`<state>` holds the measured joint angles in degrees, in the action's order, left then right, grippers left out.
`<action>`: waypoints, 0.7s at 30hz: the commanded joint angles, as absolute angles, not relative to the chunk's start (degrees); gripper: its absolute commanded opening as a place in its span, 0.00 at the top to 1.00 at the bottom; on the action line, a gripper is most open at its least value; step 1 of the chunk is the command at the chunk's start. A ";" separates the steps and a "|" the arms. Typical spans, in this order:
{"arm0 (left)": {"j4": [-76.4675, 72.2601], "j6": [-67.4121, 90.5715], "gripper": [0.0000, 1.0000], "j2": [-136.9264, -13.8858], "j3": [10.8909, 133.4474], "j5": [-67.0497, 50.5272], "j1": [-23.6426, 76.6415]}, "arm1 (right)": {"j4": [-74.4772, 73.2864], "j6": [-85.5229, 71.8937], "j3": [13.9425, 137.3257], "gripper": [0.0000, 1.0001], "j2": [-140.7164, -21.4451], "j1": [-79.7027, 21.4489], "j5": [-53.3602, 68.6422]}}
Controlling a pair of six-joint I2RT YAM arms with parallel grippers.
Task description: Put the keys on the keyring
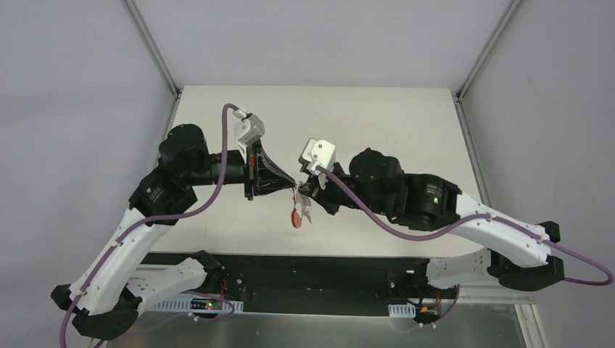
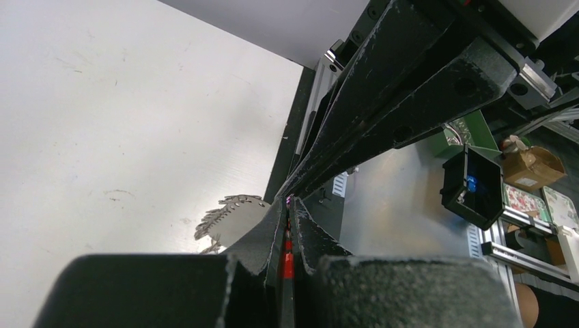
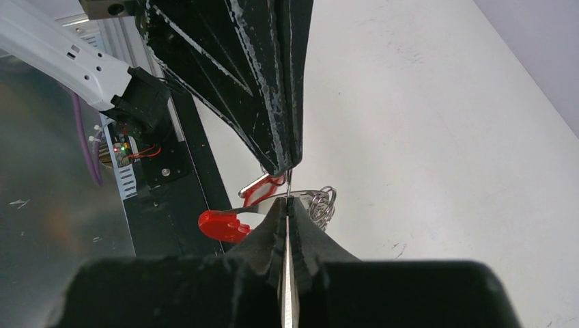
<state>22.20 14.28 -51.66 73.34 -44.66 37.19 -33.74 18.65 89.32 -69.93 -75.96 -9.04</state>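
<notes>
Left end effector [image 1: 292, 181] clamps a thin red sliver [image 2: 287, 263], too hidden to identify. Tip to tip, the right end effector [image 1: 305, 188] pinches an edge-on silvery key [image 3: 287, 287]. The keyring [image 3: 322, 203] and red loop [image 3: 229, 224] hang beneath.

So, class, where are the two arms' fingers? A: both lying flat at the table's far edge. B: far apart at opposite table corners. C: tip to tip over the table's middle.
C: the top view shows the left fingers and right fingers meeting tip to tip over the table middle.
</notes>
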 commanded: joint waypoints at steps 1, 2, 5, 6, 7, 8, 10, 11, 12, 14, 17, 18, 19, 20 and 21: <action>21.05 13.39 1.00 -50.97 74.56 -42.92 37.71 | -31.72 17.16 92.57 1.00 -69.61 -76.68 -8.71; 21.09 13.39 1.00 -50.93 74.58 -42.70 37.71 | -31.78 17.06 92.62 1.00 -69.61 -76.72 -8.66; 21.09 13.37 1.00 -50.89 74.62 -42.19 37.70 | -31.99 16.96 92.81 1.00 -69.77 -76.82 -8.73; 21.09 13.47 1.00 -51.01 74.70 -42.34 37.70 | -31.99 16.96 92.81 1.00 -69.83 -76.82 -8.76; 21.09 13.56 1.00 -51.12 74.83 -42.61 37.70 | -31.92 16.96 92.81 1.00 -69.87 -76.82 -8.76; 21.09 13.54 1.00 -51.21 74.88 -42.72 37.71 | -31.86 17.03 92.86 1.00 -70.02 -76.82 -8.76; 21.09 13.68 1.00 -51.32 74.88 -42.87 37.69 | -31.90 17.09 92.92 1.00 -70.34 -76.82 -9.02; 21.09 13.66 1.00 -51.28 74.95 -43.04 37.70 | -31.95 17.09 93.00 1.00 -70.44 -76.82 -8.98; 21.09 13.76 1.00 -51.32 75.01 -43.18 37.70 | -31.99 17.15 93.13 1.00 -70.54 -76.82 -8.96; 21.05 13.71 1.00 -51.44 75.14 -43.37 37.71 | -32.14 17.22 93.36 1.00 -70.85 -76.82 -8.76; 21.09 13.78 1.00 -51.31 75.15 -43.25 37.71 | -32.51 17.23 93.83 1.00 -71.22 -76.82 -8.63; 21.09 13.81 1.00 -51.30 75.15 -43.24 37.71 | -32.52 17.25 93.83 1.00 -71.36 -76.82 -8.56; 21.09 13.84 1.00 -51.30 75.15 -43.18 37.71 | -32.55 17.16 93.91 1.00 -71.43 -76.79 -8.38; 21.09 13.93 1.00 -51.37 75.15 -43.20 37.71 | -32.59 17.14 94.00 1.00 -71.55 -76.81 -8.40; 21.09 13.94 1.00 -51.41 75.15 -43.36 37.71 | -32.61 17.14 94.04 1.00 -71.69 -76.82 -8.42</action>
